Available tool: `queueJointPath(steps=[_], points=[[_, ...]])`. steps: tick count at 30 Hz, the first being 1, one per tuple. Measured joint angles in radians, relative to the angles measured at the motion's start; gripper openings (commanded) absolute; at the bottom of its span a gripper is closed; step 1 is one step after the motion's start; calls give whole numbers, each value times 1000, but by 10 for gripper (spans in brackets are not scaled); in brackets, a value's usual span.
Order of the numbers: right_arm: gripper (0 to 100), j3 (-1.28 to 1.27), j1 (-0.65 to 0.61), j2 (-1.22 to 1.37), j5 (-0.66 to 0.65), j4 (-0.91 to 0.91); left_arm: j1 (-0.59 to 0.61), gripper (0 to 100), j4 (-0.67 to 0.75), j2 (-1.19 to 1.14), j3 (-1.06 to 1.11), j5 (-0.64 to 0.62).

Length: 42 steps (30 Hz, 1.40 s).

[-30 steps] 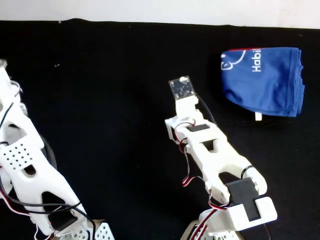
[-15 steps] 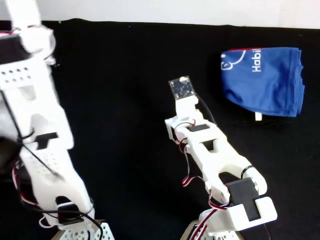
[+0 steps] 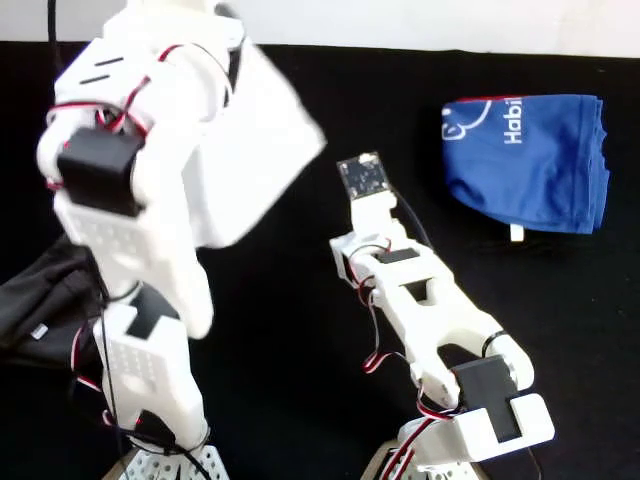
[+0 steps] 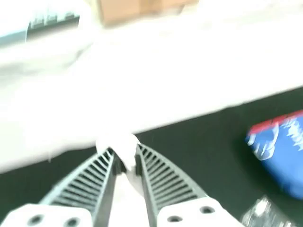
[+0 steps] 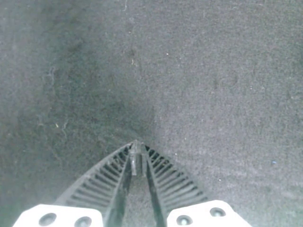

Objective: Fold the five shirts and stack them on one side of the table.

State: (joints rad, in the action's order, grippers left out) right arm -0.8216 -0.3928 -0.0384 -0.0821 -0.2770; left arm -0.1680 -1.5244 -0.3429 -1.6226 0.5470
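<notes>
High view | blue shirt [image 3: 525, 165] folded | left hand [image 4: 124, 158] clamps white shirt [image 3: 262, 150] | right hand [image 5: 136, 158] together

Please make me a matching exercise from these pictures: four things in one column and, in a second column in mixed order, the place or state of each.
Things:
1. blue shirt
2. black cloth
3. left pincer
4. right pincer

Places or states:
A. shut, empty, over the bare table
B. folded, on the table's far right
C. held high, shut on a white cloth
D. bunched at the table's left edge, beside the left arm

Pairs: 1-B, 2-D, 3-C, 4-A
</notes>
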Motion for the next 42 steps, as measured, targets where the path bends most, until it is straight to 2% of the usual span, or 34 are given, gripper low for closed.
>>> queueJointPath(steps=[5, 10, 15, 21, 25, 30, 36, 42], points=[[9, 0, 0, 0, 0, 0, -63, 8, 123, 57, 0, 0], [9, 0, 0, 0, 0, 0, -32, 8, 161, 66, -2, 0], [9, 0, 0, 0, 0, 0, 140, 8, 40, 9, 29, 0], [9, 0, 2, 0, 41, 2, 402, 8, -189, -227, 84, 0], [9, 0, 3, 0, 55, 2, 563, 8, -203, -396, 84, 0], [29, 9, -6, -29, 55, -84, 680, 8, -206, -575, 84, 0], [236, 164, -175, -83, 55, -328, 707, 8, -206, -715, 84, 0], [238, 288, -354, 20, 55, -356, 707, 8, -206, -730, 84, 2]])
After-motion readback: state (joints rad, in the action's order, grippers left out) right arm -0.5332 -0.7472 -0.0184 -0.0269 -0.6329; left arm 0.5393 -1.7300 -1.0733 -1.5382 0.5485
